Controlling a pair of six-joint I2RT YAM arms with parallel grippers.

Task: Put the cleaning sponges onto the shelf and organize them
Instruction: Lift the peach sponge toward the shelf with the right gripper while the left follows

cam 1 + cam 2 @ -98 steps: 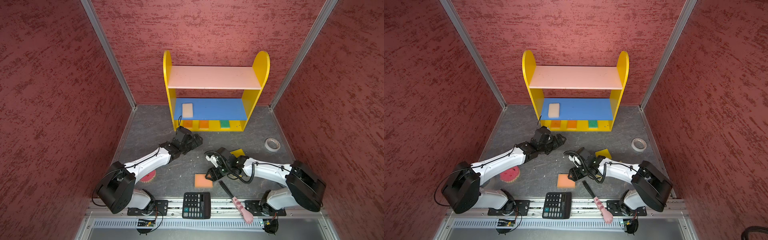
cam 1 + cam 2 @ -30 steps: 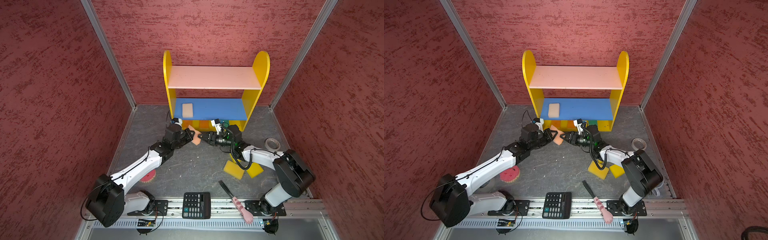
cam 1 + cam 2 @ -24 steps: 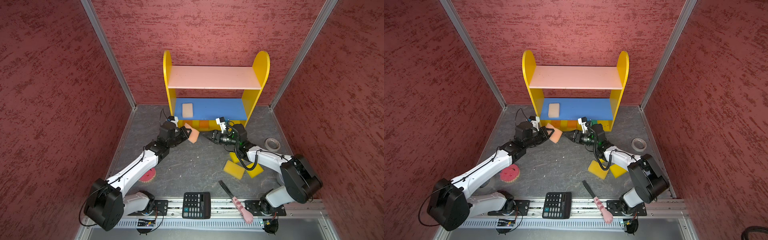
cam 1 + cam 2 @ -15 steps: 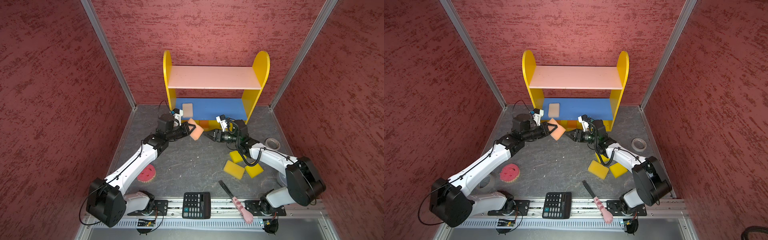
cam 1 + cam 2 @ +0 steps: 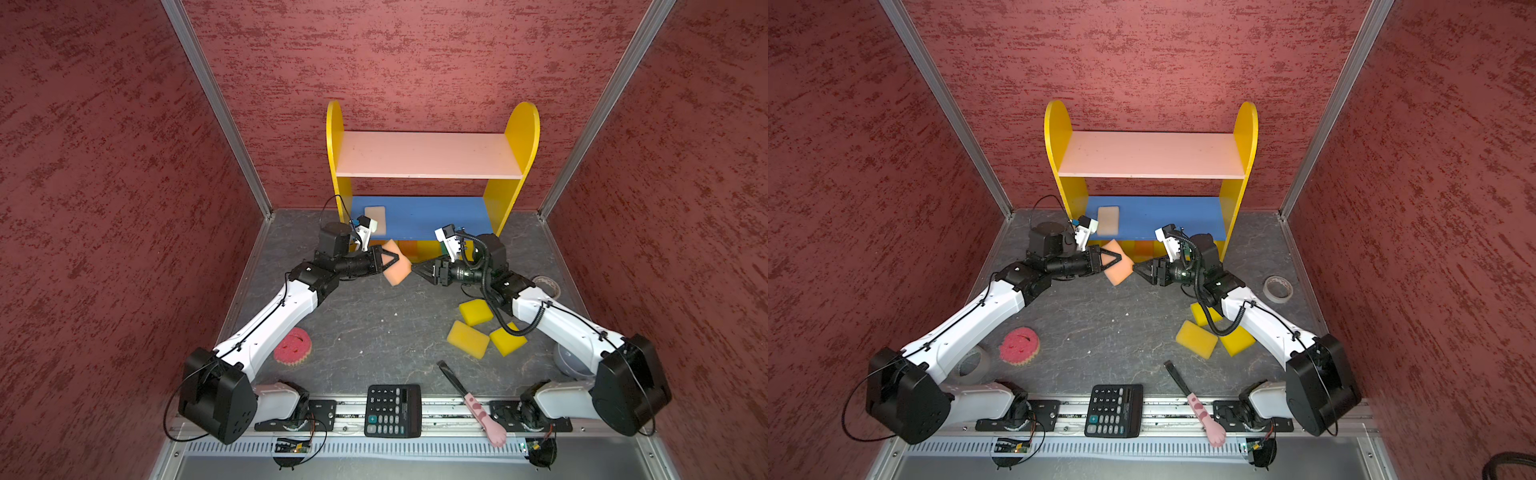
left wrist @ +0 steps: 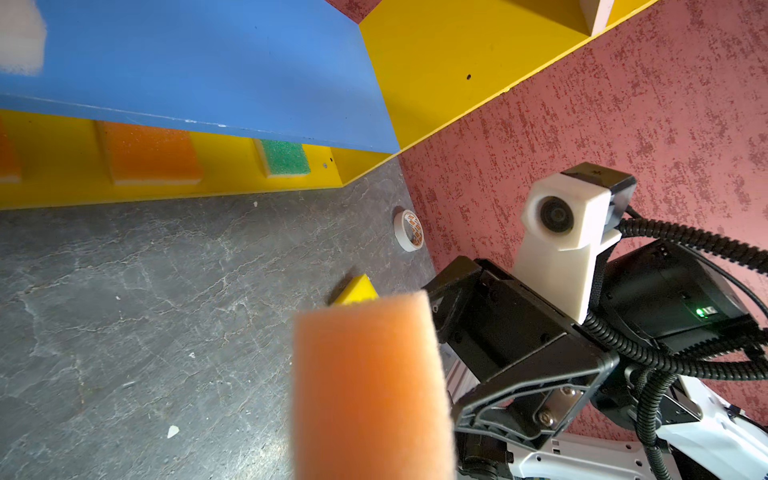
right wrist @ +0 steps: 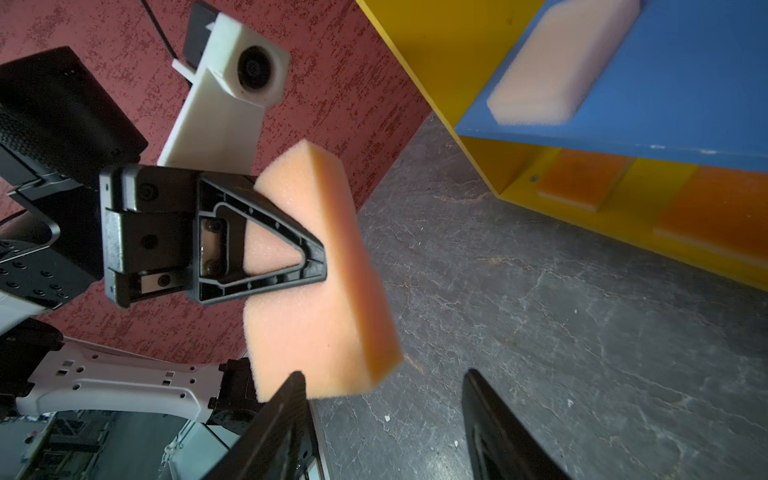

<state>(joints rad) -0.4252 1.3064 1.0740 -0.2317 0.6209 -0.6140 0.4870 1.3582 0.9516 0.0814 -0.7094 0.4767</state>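
Left gripper: jaws clamped on the peach sponge across its broad faces; sponge held off the floor at frame centre in both top views, tilted onto one corner
Right gripper: jaws apart, empty, facing the peach sponge from the right; one finger just beside the sponge's lower corner in the right wrist view, probably not touching, edge too blurred to confirm
Shelf: upper centre, against the back wall; pink top board bare
Blue middle board: cream-white sponge lying flat at its left end, rest bare
Bottom board: orange sponges and green sponge in a row
Floor: three yellow sponges clustered right of centre beneath the right arm; round pink sponge lower left
Non-task items: calculator and brush at the bottom edge
Step judged: peach sponge being handed from the left gripper to the right
Risk, snag: tilted corner likely to catch the board's front edge and twist the soft foam out of the grip
Risk, collision: grippers nearly tip to tip; a careless swing could knock the sponge loose
Risk, disturbance: entry too far left could shove the cream-white sponge
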